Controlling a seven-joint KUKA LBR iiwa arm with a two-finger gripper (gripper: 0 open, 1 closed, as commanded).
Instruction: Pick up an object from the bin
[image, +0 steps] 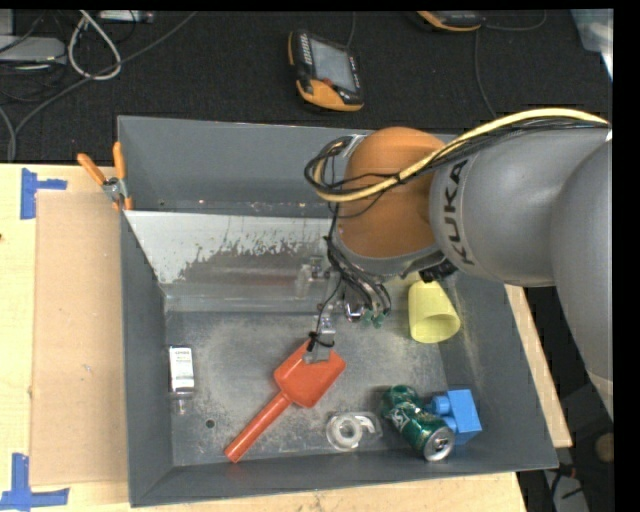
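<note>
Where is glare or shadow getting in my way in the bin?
Camera view: glare streaks the bin's far wall, well away from the gripper. Camera view: the floor is evenly lit, with no heavy shadow on the orange scoop by the gripper or on the crushed green can.

The brand name KUKA (452, 215) stands in dark capitals, running crosswise, on the grey housing of the robot arm (530, 200) just beside its orange wrist cover (385, 200), while the print on the crushed green can (418, 423) is too small to read.
</note>
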